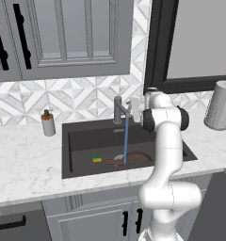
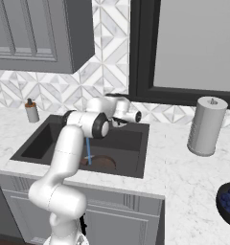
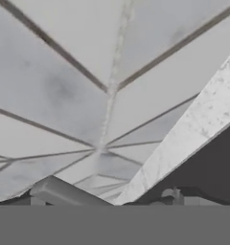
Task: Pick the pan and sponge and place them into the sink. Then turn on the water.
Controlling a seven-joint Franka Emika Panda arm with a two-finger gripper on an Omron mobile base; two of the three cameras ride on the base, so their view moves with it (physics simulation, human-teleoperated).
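Where the arm bends at centre frame in the left base view, the gripper (image 1: 135, 109) is seen at the upper middle, hard against the faucet (image 1: 118, 109) at the back rim of the sink (image 1: 82, 136). Whether the fingers are spread or closed cannot be told: the hand is small and partly masked by the wrist in both base views, and no fingertips can be made out in the hand view. In that view, tilted backsplash tiles (image 3: 88, 81) are seen close up, with a strip of marble counter (image 3: 193, 129) running diagonally at the right and the dark sink edge below it.

Outward from the hand, a thin straight blue stream of water (image 1: 126, 141) is seen falling from the faucet spout into the basin at centre frame. It lands on or just at the pan (image 1: 136, 158), which lies flat on the sink floor right of centre, round and dark brown, its handle pointing toward the left of the frame. The sponge (image 1: 97, 159) is noted just beyond the handle's end, small, green with a yellow layer, also on the sink floor. In the right base view the pan (image 2: 100, 162) and the stream (image 2: 88, 150) are partly hidden behind the forearm.

Progress is judged as essentially complete: both items are in the sink and the water is running. Nothing appears left beyond the hand being drawn clear of the faucet.

A soap dispenser (image 1: 48, 124) stands on the counter at the left, and a paper towel roll (image 1: 220, 105) at the far right.
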